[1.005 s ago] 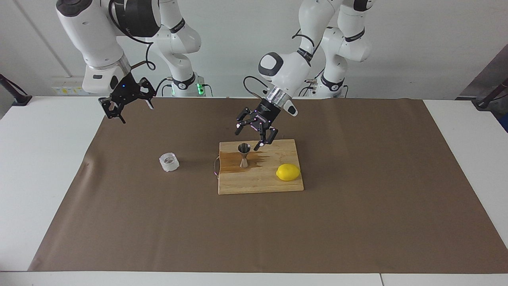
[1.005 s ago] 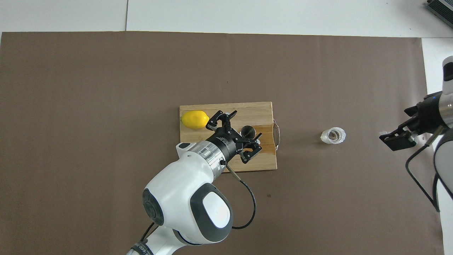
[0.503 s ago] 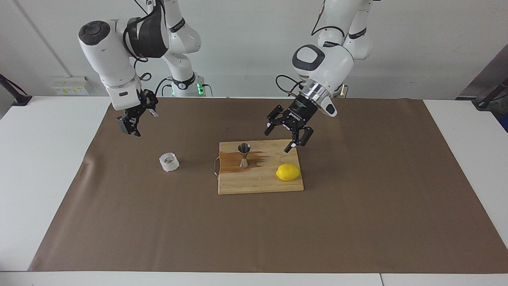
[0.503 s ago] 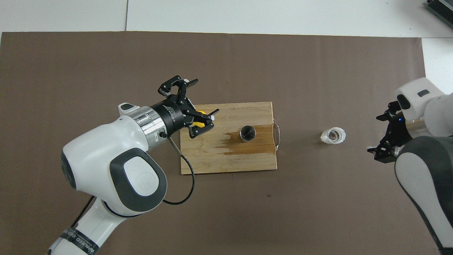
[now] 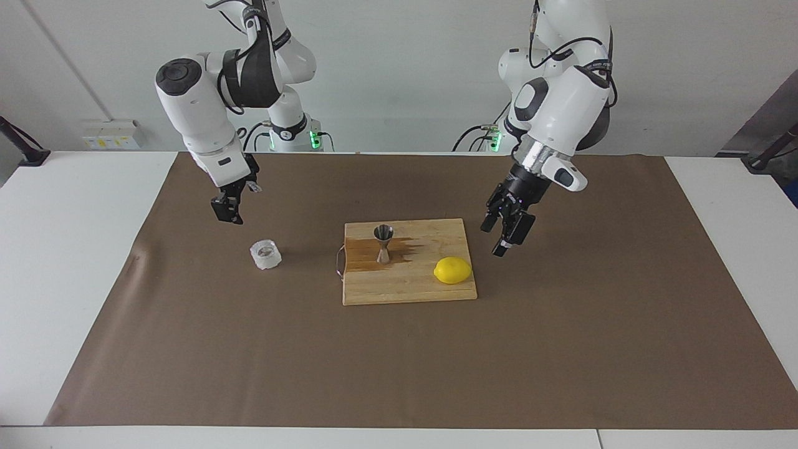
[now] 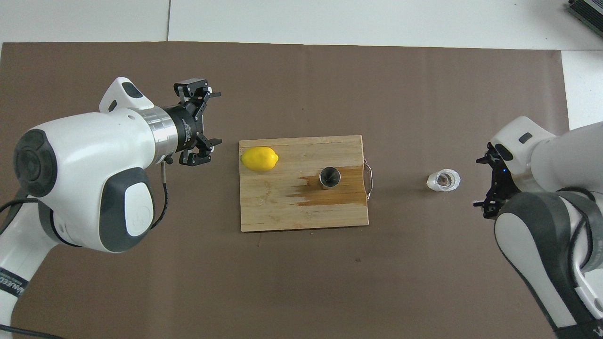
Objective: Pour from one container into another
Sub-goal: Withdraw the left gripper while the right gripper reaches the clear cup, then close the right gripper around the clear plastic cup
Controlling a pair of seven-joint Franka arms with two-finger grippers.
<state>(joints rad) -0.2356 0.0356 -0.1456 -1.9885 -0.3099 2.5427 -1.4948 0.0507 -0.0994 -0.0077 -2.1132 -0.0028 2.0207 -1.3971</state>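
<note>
Plastic cup on brown paper; jigger upright on board; left gripper, right gripper both open, empty

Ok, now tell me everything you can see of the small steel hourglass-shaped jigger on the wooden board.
The small shiny steel hourglass-shaped jigger is two cones joined at a narrow waist. It stands upright, wider open mouth up, on the light wooden cutting board, at the end nearer the right arm, inside a dark wet-looking stain. What is inside cannot be told. Only the board touches it; the yellow lemon lies apart, and neither gripper is at it.
</note>
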